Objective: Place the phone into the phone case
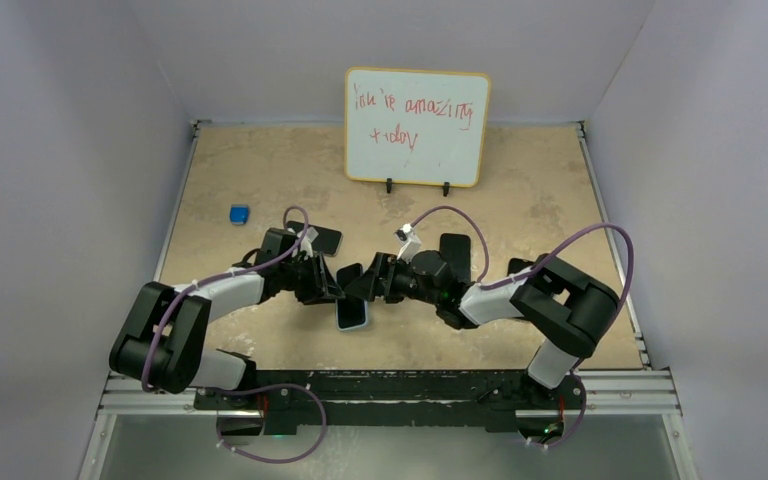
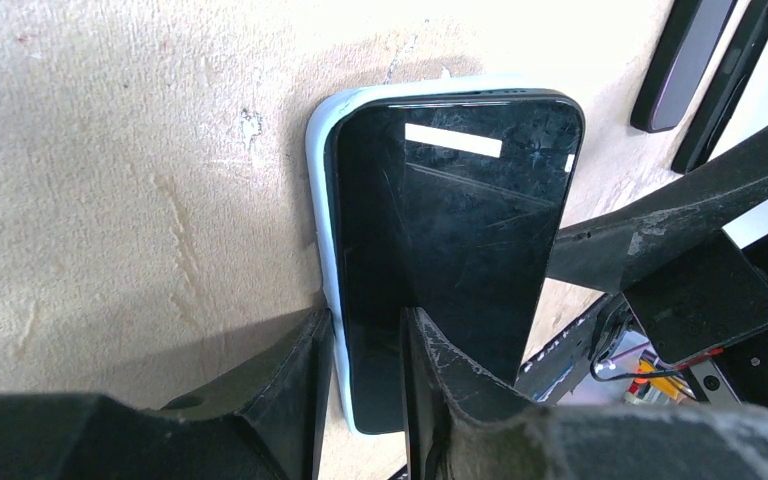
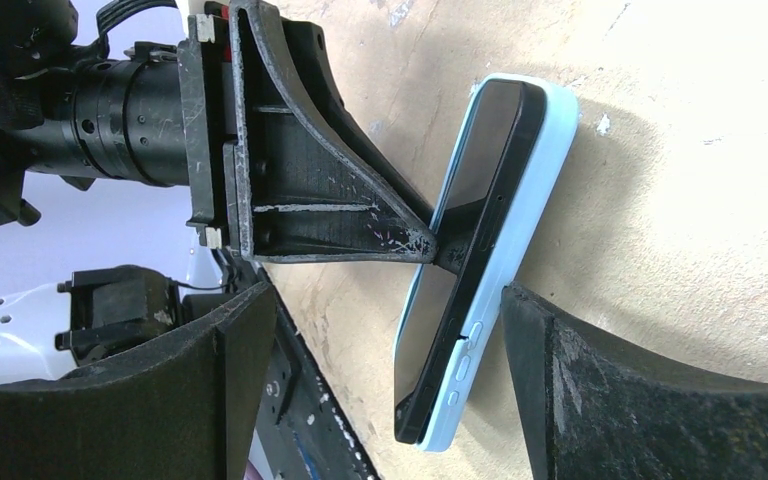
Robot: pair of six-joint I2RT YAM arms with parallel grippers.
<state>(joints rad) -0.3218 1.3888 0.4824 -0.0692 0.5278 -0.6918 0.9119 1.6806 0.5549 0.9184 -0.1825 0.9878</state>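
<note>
phone: slim black-glass phone [image 2: 450,250], screen up, lying on the light blue plastic phone case [image 2: 322,200]. It is in the centre of the top view, just below the middle.
fit: not flush. In the right wrist view the phone [image 3: 480,190] sits tilted, one long edge riding above the case [image 3: 530,210] rim. A strip of blue wall shows along the left side in the left wrist view.
case: flat on the beige mottled worktop [image 1: 520,190], between the two arms [image 1: 352,314].
left gripper [image 2: 365,320]: jaws narrowed over the case's left long edge. One finger is against the outer case wall, the other on the glass, so they grip the case edge with the phone in it. Comes in from the left of the top view [image 1: 328,288].
right gripper [image 3: 390,300]: jaws spread wide on either side of the phone and case, holding nothing. I can't tell if the right-hand finger touches the case. Comes in from the right in the top view [image 1: 358,278].
arms: the two jaw sets are near each other over the phone.
other items: small blue cube [image 1: 239,213] left of centre, well apart from the case. White dry-erase board [image 1: 417,125] with red handwriting stands at upper centre. Dark phone-shaped slab [image 2: 682,62] and a second dark slab [image 2: 730,85] lie side by side, upper right of the left wrist view.
</note>
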